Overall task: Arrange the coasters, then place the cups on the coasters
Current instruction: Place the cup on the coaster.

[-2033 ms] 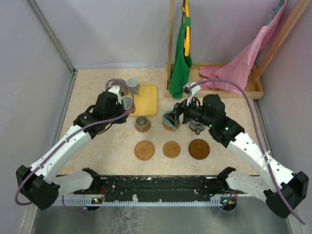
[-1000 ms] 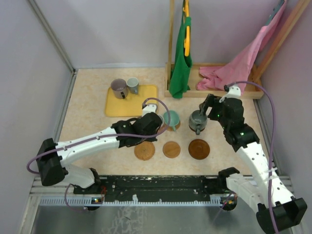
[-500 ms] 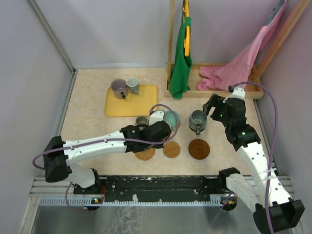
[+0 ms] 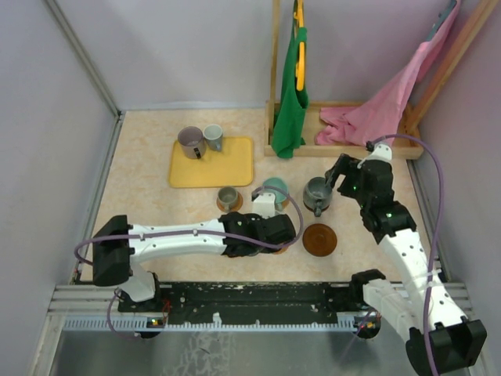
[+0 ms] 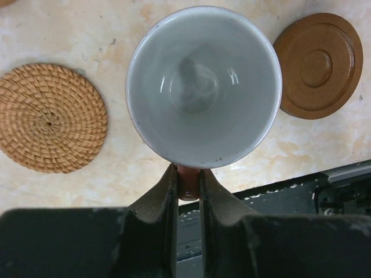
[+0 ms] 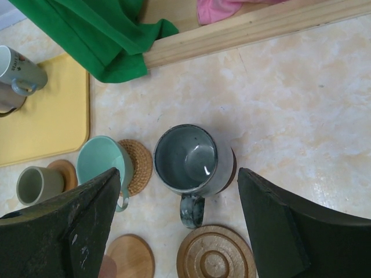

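Snugly in L claw (image 5: 187,175), cup (image 5: 204,87) handle

Robot lab cell: plain grey walls (image 4: 180,47), aluminium rail (image 4: 250,322), staged marble-look tabletop (image 4: 149,196).

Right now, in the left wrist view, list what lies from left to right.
woven coaster → cup → brown coaster
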Robot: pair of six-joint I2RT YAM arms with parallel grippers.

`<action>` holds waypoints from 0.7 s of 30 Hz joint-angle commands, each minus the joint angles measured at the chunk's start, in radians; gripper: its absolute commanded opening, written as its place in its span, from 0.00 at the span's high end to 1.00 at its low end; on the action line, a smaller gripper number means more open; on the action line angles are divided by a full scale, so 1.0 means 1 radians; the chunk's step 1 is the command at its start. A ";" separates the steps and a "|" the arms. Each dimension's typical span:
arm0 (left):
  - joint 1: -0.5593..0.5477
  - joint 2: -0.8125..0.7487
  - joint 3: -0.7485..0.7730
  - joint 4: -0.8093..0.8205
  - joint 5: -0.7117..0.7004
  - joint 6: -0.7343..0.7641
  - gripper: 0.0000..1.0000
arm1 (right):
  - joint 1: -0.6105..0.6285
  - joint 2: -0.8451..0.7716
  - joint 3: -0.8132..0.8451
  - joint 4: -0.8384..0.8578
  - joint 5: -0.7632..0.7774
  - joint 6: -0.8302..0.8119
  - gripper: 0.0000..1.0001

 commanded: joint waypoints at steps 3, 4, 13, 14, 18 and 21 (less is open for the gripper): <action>-0.059 0.087 0.106 -0.090 -0.094 -0.186 1.00 | -0.015 -0.037 -0.010 0.044 -0.009 0.007 0.18; -0.065 0.101 0.119 -0.104 -0.102 -0.201 1.00 | -0.015 -0.040 -0.012 0.046 -0.012 0.008 0.18; -0.081 0.121 0.081 -0.096 -0.108 -0.314 1.00 | -0.017 -0.066 -0.020 0.051 -0.038 0.011 0.18; -0.083 0.121 0.080 -0.096 -0.111 -0.315 1.00 | -0.017 -0.065 -0.022 0.053 -0.042 0.011 0.18; -0.090 0.125 0.079 -0.105 -0.112 -0.328 1.00 | -0.017 -0.062 -0.023 0.056 -0.053 0.017 0.18; -0.091 0.132 0.070 -0.103 -0.115 -0.334 1.00 | -0.017 -0.062 -0.027 0.060 -0.060 0.020 0.18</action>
